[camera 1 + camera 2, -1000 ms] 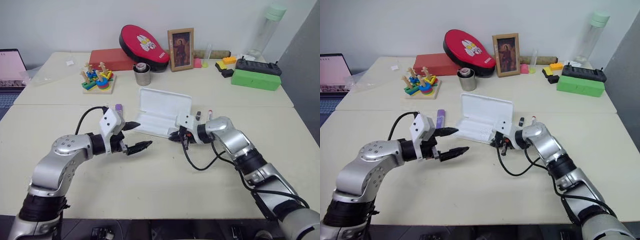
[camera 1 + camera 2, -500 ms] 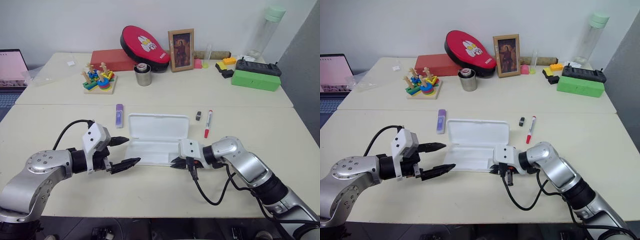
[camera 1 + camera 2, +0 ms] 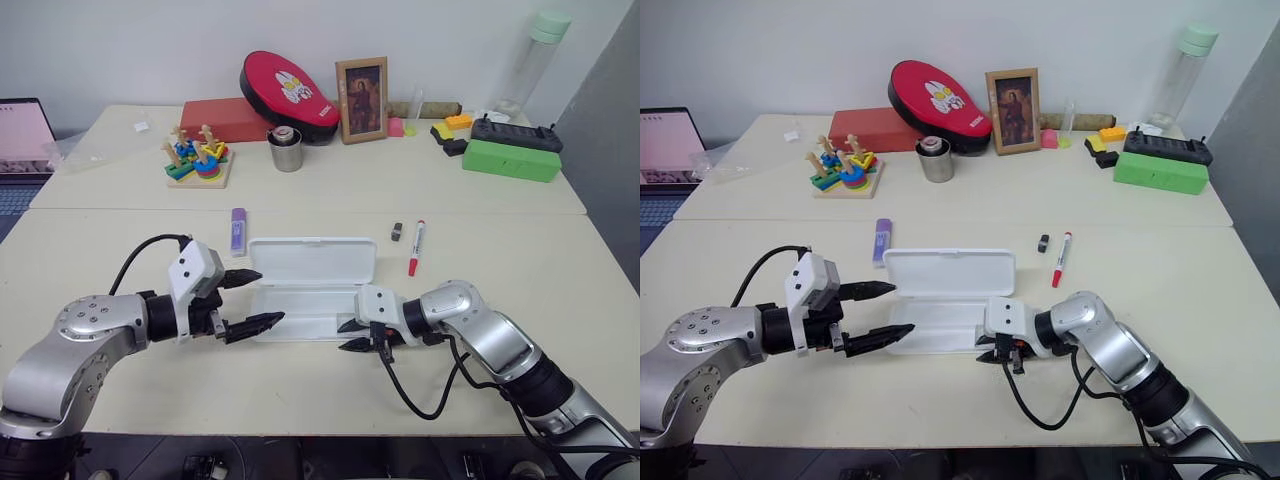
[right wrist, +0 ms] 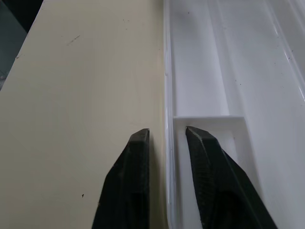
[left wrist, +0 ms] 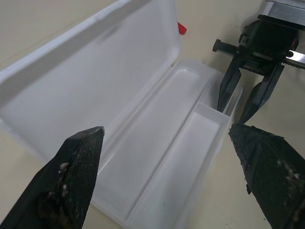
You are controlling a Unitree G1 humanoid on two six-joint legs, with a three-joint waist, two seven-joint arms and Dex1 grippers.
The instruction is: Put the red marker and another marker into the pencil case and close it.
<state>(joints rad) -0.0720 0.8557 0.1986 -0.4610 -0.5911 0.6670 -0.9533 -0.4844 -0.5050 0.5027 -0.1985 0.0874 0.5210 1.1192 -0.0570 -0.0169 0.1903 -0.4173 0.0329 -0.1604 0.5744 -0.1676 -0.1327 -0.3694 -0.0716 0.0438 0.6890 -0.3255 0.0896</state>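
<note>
Right gripper (image 4: 167,143) sits at the near right corner of the pencil case (image 3: 310,285), fingers a little apart and straddling the tray's front wall without pinching it, while the left gripper (image 3: 250,300) hangs spread wide at the case's left end, holding nothing. The case lies open on the table (image 3: 300,390), lid up, tray bare. Behind it, the purple marker (image 3: 238,229) lies off the left corner and the red marker (image 3: 415,247) off the right, a small dark block (image 3: 397,232) just beside it.
</note>
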